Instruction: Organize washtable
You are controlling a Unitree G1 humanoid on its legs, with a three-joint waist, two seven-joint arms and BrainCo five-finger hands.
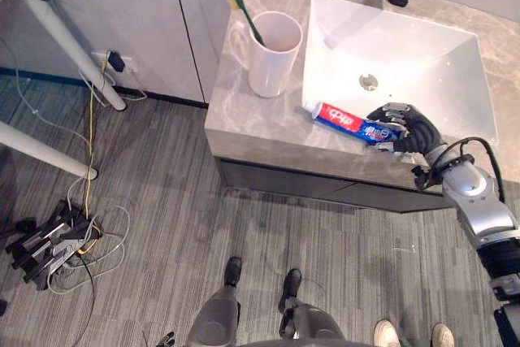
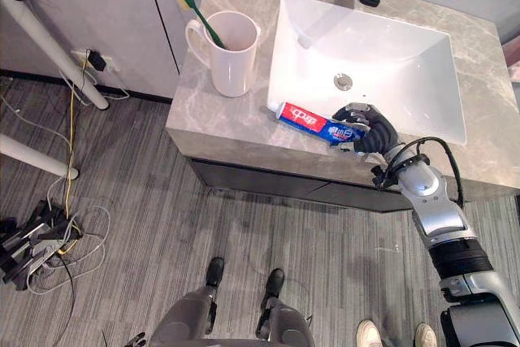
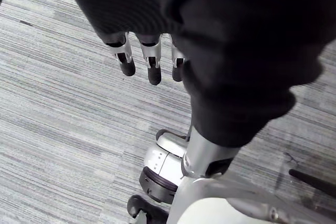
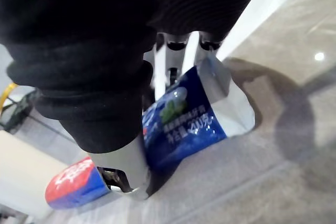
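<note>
One red-and-blue toothpaste tube (image 1: 343,120) lies on the grey marble bench (image 1: 244,115) beside the white basin (image 1: 439,62), its right end between the closing fingers of the right robot hand (image 1: 409,130). If gripped at the tail, it may slip into the basin.

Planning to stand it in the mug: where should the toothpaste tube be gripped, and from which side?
Grip the toothpaste tube across its blue tail half, from the robot's right: it lies flat along the front rim of the sink, cap end toward the mug. The right hand has its fingers curled there.
</note>
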